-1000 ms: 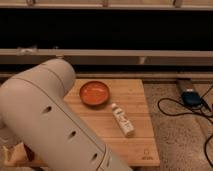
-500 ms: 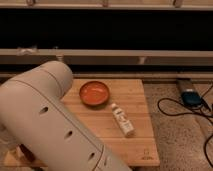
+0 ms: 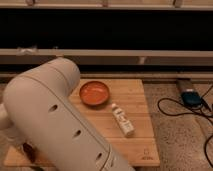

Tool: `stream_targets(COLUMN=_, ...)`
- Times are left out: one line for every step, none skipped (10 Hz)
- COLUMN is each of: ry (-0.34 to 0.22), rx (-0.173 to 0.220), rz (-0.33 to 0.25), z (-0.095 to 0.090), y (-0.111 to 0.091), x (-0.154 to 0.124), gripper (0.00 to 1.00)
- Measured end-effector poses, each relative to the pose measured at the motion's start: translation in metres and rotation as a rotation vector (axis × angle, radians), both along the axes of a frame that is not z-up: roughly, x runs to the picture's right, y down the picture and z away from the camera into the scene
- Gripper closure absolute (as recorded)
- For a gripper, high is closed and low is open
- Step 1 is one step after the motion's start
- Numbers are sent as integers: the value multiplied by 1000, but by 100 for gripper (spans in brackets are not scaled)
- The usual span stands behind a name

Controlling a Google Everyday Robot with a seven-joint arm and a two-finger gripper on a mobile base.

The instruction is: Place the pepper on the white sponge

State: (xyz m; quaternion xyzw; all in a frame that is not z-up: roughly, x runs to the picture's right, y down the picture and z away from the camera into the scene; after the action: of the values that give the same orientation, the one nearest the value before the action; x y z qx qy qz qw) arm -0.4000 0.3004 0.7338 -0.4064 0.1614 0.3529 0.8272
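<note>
My large cream-white arm [image 3: 60, 120] fills the left and lower part of the camera view and covers the left half of the wooden table [image 3: 135, 100]. The gripper is behind the arm near the table's front left corner; it is shut. A small dark shape [image 3: 28, 151] shows just below the arm there, and I cannot tell what it is. The pepper is hidden. The white sponge is hidden too, and I cannot tell whether anything is held.
A round orange plate [image 3: 95, 93] sits at the table's middle back. A white labelled bottle [image 3: 123, 120] lies on its side in front of it. On the speckled floor at the right lie black cables [image 3: 172, 107] and a dark box [image 3: 190, 97]. A dark ledge runs along the back.
The gripper has gone from open to shut behind the arm. The arm has shifted to the right; the plate and bottle have not visibly moved.
</note>
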Motion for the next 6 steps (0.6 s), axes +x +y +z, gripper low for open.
stream_targets(ry=-2, rx=9, rz=11, z=-3, y=-8, x=5, gripper=100)
stream_targets(ry=2, rx=21, rz=27, z=-5, y=-19, x=15, gripper=100)
stream_targets(ry=9, rx=25, rz=40, z=-7, y=-26, x=23, gripper=100)
stream_targets(ry=15, rx=26, rz=52, z=-6, y=-30, x=30, gripper=100)
stream_targets(ry=22, rx=24, rz=63, z=-4, y=-31, x=35, gripper=100)
stream_targets(ry=34, rx=20, rz=79, z=0, y=-34, x=44, gripper=100)
